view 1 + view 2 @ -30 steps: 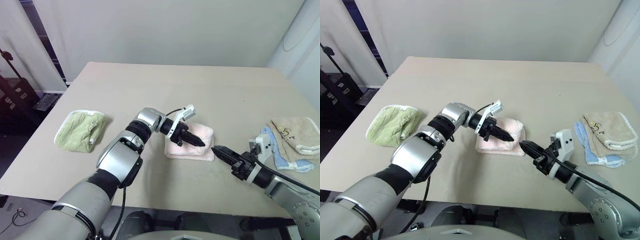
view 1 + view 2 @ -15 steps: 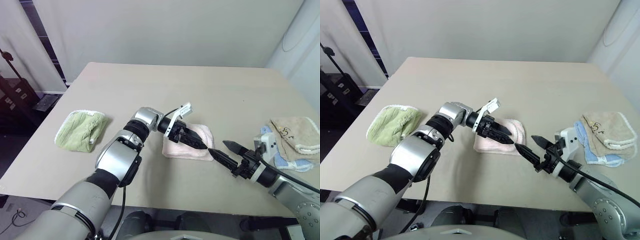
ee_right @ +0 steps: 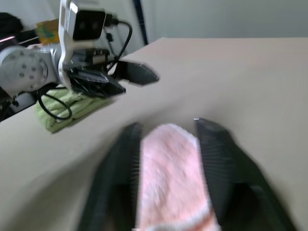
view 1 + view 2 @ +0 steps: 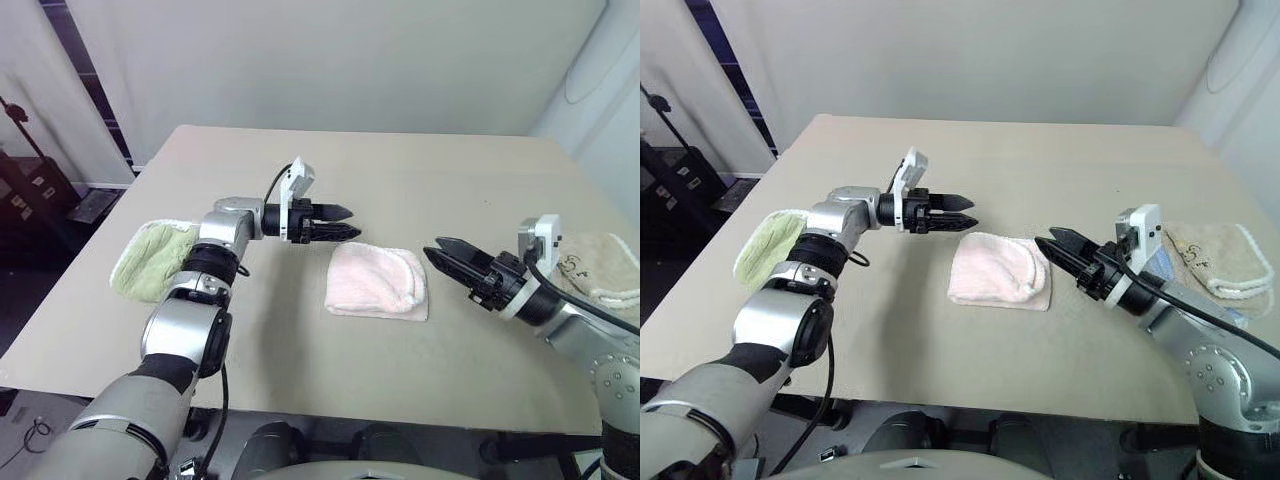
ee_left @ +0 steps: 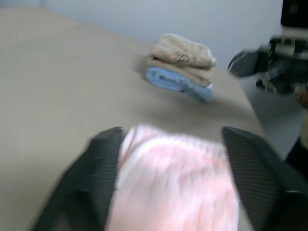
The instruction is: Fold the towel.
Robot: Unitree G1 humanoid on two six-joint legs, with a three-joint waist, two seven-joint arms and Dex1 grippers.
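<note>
The towel (image 4: 377,281), pale pink terry folded into a compact pad with one rounded end, lies flat on the tan table (image 4: 400,180) near the middle of its front half, untouched by either arm. Left gripper (image 4: 340,222) — held level above the table, just beyond the towel's far left corner, pointing toward the robot's right; its two black fingers stand apart with nothing between them, and in the left wrist view the pink cloth shows in the gap between the fingers (image 5: 96,178). Right gripper (image 4: 436,251) — raised just beside the towel's right edge, pointing toward the left arm, clear of the cloth; its fingers stand a small way apart, empty, and the right wrist view shows the towel framed between them with the left gripper beyond. A light green towel (image 4: 150,262) lies bundled near the table's left edge, partly behind the left forearm. At the right edge a beige towel (image 4: 600,270) with a dark embroidered mark rests on top of a light blue cloth (image 5: 178,84), both well apart from the pink towel.
</note>
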